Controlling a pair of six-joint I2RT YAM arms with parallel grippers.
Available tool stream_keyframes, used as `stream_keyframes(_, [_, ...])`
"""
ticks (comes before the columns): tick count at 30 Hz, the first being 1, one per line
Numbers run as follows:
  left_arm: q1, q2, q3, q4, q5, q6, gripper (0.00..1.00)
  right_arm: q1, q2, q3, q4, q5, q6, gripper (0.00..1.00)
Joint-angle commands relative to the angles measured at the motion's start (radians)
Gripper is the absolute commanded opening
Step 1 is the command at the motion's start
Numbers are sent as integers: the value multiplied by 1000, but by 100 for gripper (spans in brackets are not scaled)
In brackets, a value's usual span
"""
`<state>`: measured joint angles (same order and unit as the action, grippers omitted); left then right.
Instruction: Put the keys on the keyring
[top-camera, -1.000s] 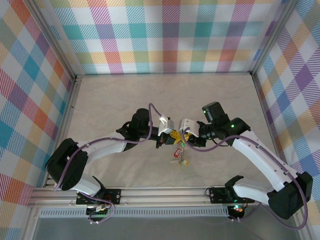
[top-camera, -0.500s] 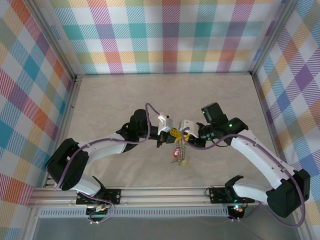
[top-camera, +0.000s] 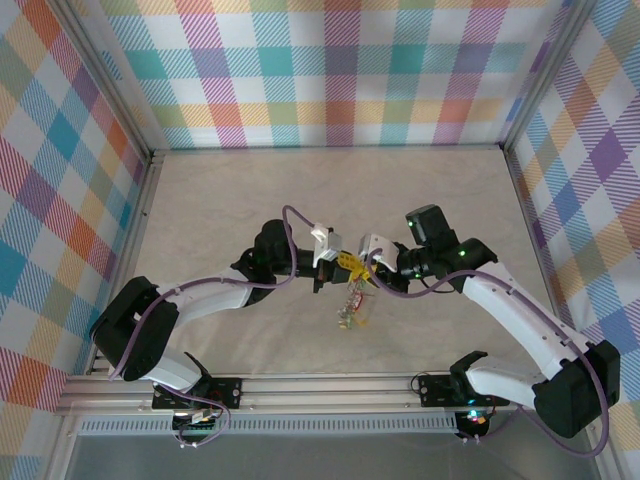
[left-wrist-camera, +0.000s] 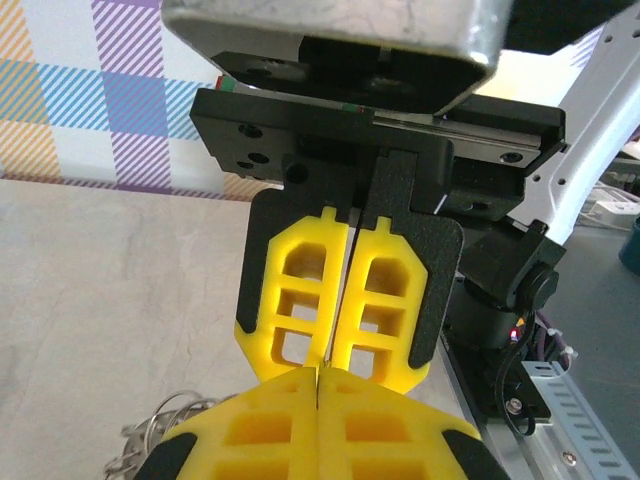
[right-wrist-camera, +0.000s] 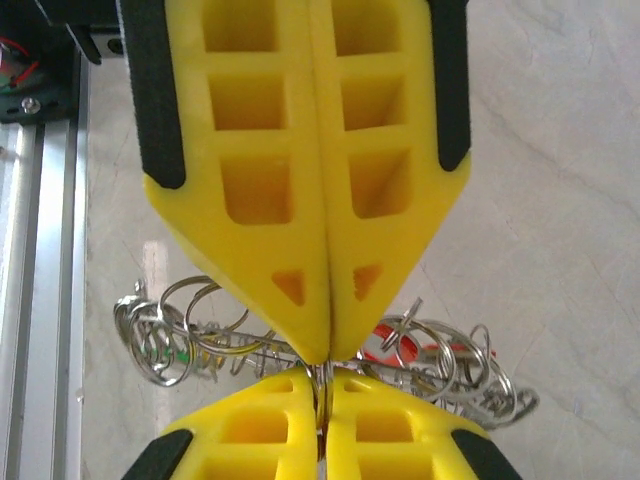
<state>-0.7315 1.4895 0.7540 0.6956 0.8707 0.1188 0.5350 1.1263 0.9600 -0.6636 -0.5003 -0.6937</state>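
Yellow left pincer and right pincer both clamped tip-to-tip on keyring wire; keys hanging off it.

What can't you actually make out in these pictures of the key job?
- Right wrist view: what the yellow fingers pinch; their tips cover it.
- Top view: how many keys hang there; too small and bunched.
- Left wrist view: the wire loops, cut off by the bottom edge and a finger.
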Motion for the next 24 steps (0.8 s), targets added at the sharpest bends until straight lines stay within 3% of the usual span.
stream_keyframes(1, [0, -13, 6, 167, -10, -47, 0, 8, -5, -14, 90, -115, 33, 7])
stream_keyframes(19, [0, 17, -40, 256, -39, -79, 0, -44, -20, -34, 191, -289, 100, 6])
stream_keyframes(21, [3, 11, -39, 230, -37, -63, 0, -48, -18, -30, 172, -296, 93, 0])
stream_keyframes(24, [5, -18, -25, 92, -60, 4, 0, -49, -15, -10, 105, -245, 56, 0])
